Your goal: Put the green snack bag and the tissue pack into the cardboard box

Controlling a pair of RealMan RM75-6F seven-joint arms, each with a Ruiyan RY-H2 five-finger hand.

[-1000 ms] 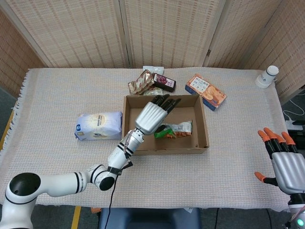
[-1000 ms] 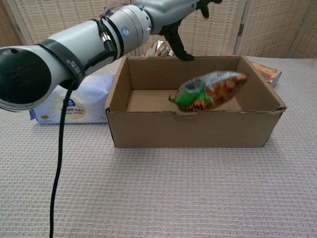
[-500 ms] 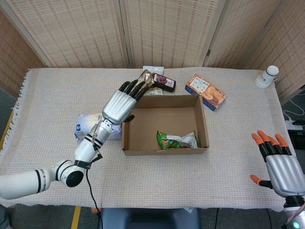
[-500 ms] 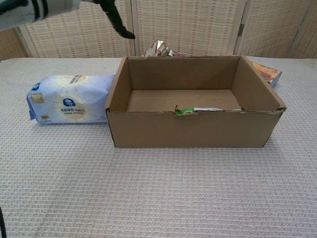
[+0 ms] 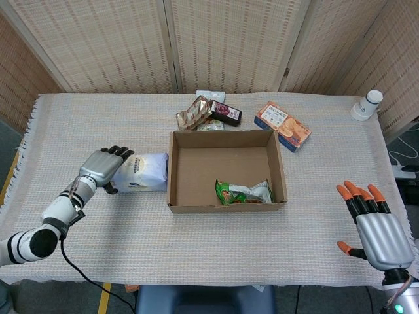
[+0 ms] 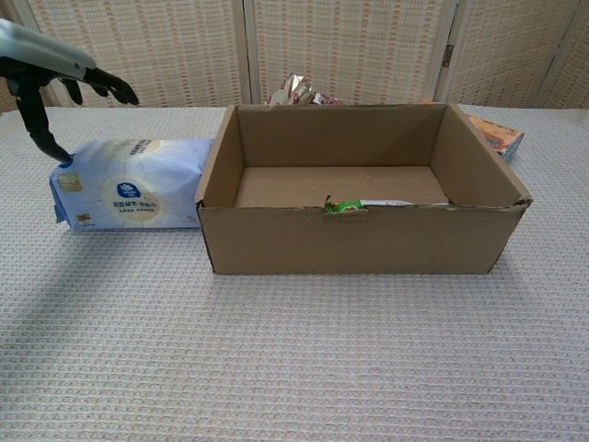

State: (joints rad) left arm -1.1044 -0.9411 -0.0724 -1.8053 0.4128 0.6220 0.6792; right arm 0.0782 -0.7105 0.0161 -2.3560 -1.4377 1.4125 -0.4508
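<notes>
The green snack bag [image 5: 243, 192] lies inside the cardboard box [image 5: 173, 175] against its near wall; in the chest view only a green corner [image 6: 344, 206] shows above the front wall of the box [image 6: 359, 241]. The white-and-blue tissue pack [image 5: 139, 172] [image 6: 133, 184] lies on the cloth just left of the box. My left hand [image 5: 101, 166] [image 6: 55, 75] hovers open at the pack's left end, fingers spread, one fingertip close to its top corner. My right hand [image 5: 373, 226] is open, far right near the table's front edge.
Behind the box lie a brown foil snack [image 5: 192, 112], a dark packet [image 5: 226, 113] and an orange carton [image 5: 282, 125]. A white bottle [image 5: 366, 104] stands at the far right corner. The woven cloth [image 5: 216, 242] covers the table in front of the box.
The snack bag dropped from my left hand into the box. The left hand then swung left and down from above the box to the tissue pack's left end. The right hand drifted slightly.
</notes>
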